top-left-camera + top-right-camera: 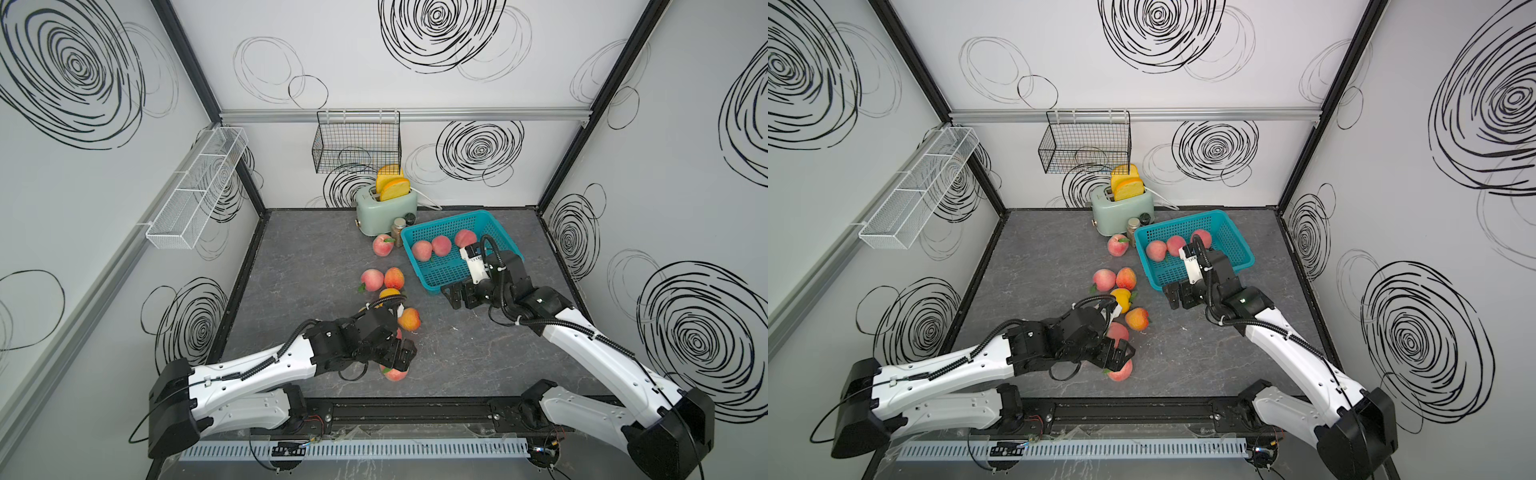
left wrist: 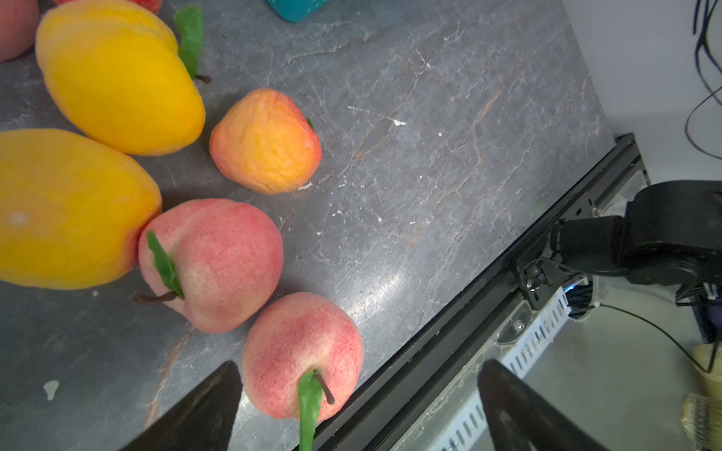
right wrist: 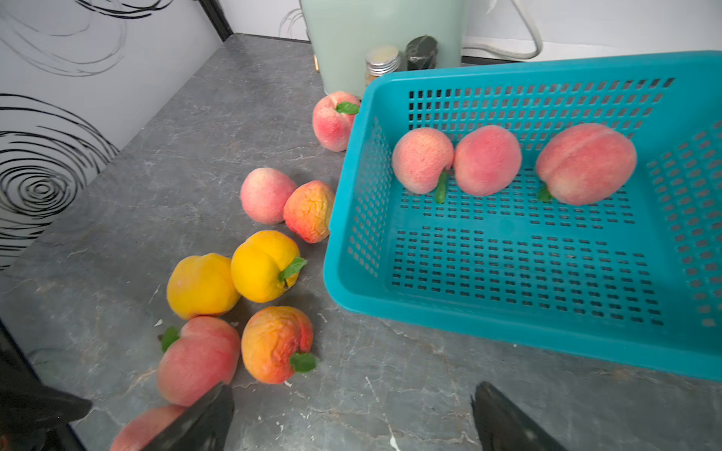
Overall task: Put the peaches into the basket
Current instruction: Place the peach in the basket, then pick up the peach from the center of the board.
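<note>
The left gripper hangs low over the nearest pink peach, below centre in both top views and close to the front edge of the counter. Its jaws stand wide apart with nothing clamped. The left wrist view shows the fruit sitting between them, nearer one finger than the other. I'd say they are spread that far so they can drop on either side of a round fruit. That peach lies on its side, with stem and leaf poking out sideways instead of up. It is so nearly round that I doubt any long axis matters to the grip.

The right gripper is likewise apart and empty, hovering over bare counter just off the near rim of the basket, right of centre. The basket sits mouth up, skewed to the counter's edges, its long axis running across the frame and rising toward the right. Three pink peaches lie in a row along its far wall, in line with that axis, which leaves the near floor free for more. The loose peaches string down the counter left of the basket, from beside the toaster to the left gripper.
</note>
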